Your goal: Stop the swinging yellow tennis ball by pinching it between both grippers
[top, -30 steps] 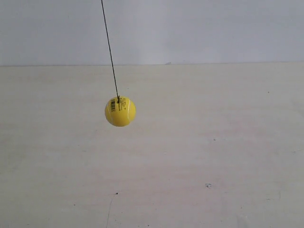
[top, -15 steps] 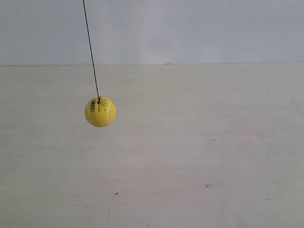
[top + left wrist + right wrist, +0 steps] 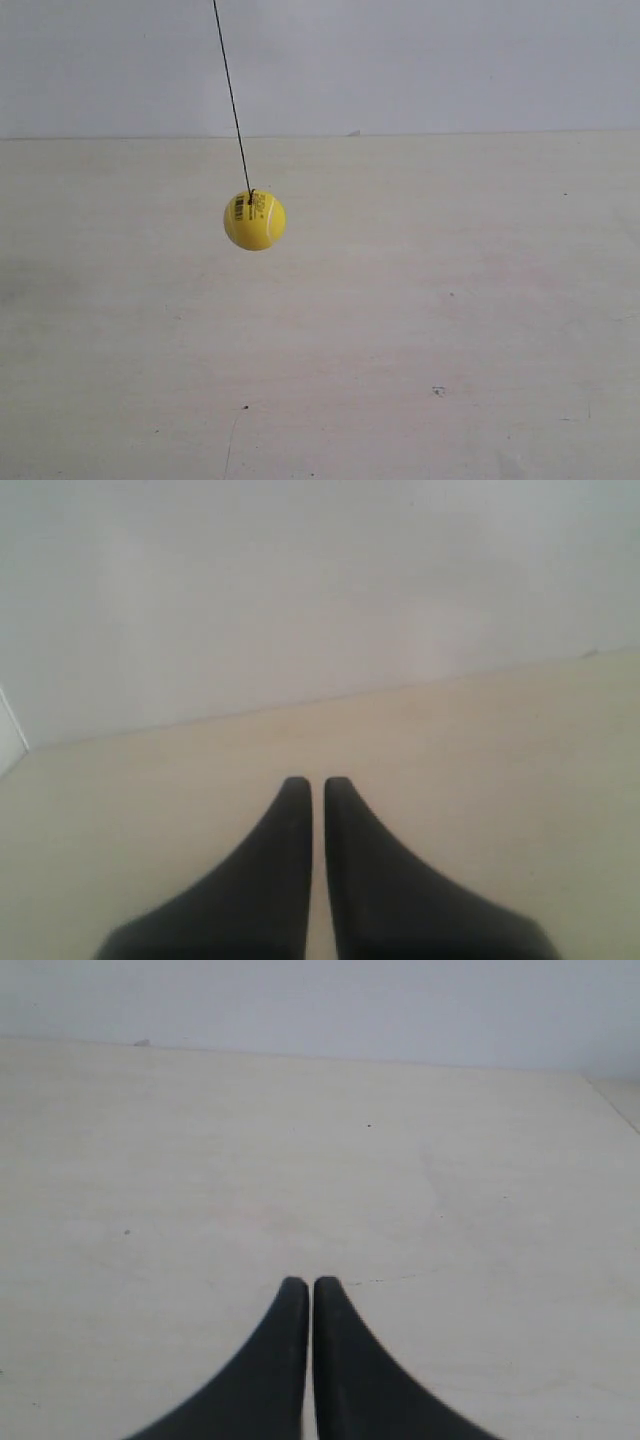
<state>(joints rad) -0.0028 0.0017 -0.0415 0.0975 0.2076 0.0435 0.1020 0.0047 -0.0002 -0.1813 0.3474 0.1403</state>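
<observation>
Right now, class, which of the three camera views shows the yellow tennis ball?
Only the exterior view: the yellow tennis ball hangs there on its string. The wrist views show just the left fingers and right fingers, closed, no ball.

Your robot's two grippers: plain black, each one a pair of pointed fingers.
On the left gripper (image 3: 312,782) you see two matte black fingers (image 3: 280,870), wide at the base and narrowing in a smooth outer curve to small rounded tips. Their inner edges are straight, with only a thin pale slit between them. The right gripper (image 3: 303,1282) has the same shape and the same dull black surface, and its slit is even thinner.
</observation>
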